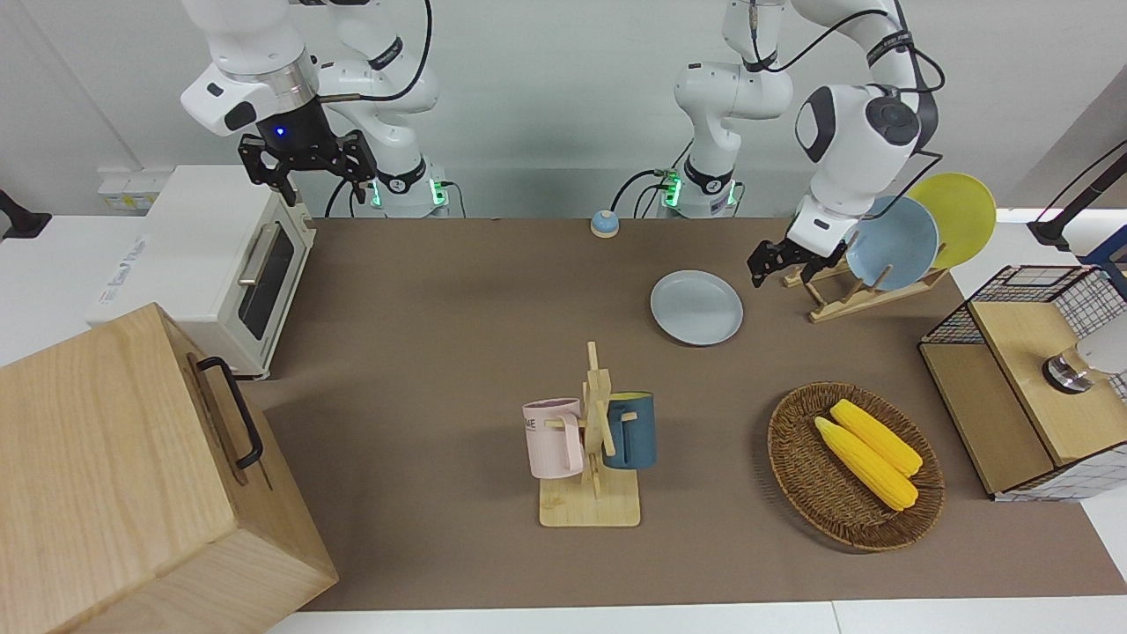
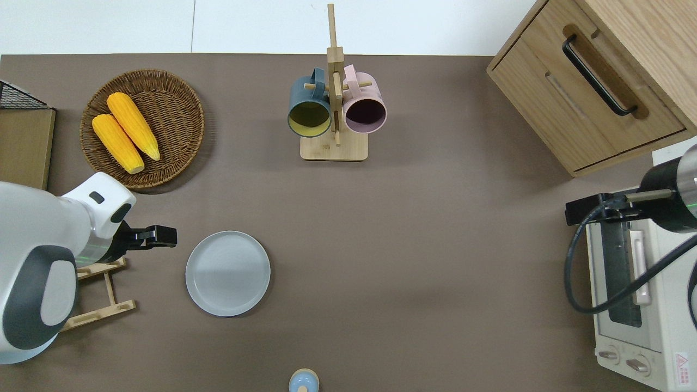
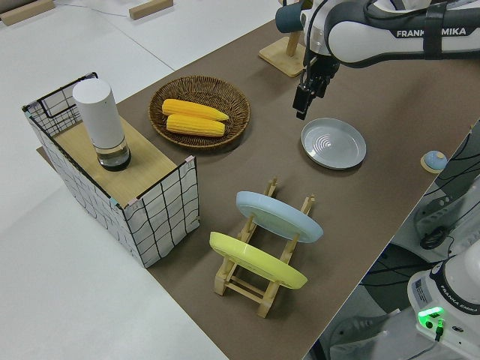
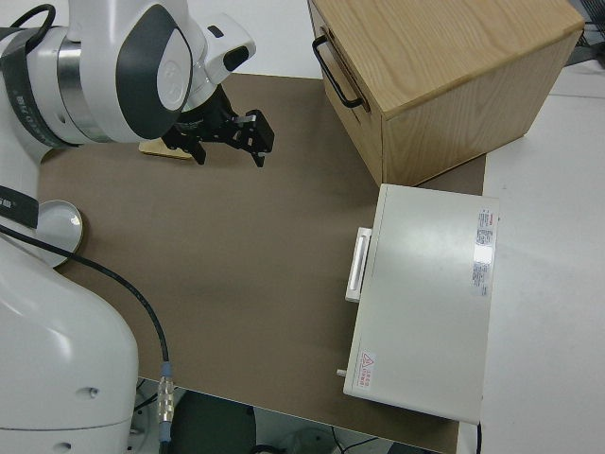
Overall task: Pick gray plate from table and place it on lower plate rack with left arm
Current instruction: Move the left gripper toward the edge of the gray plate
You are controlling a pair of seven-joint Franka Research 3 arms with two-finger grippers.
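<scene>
Overhead view: the gray plate (image 2: 227, 273) lies flat on the table (image 2: 414, 245), just beside the left gripper (image 2: 163, 237), which hangs empty above the brown mat between plate and lower plate rack (image 2: 103, 268); its jaws are wide apart. The rack holds a sky-blue plate (image 3: 279, 216) and a yellow plate (image 3: 257, 260) toward the left arm's end. Bare mat surrounds the gray plate; the right gripper (image 1: 310, 167) is parked, fingers apart.
</scene>
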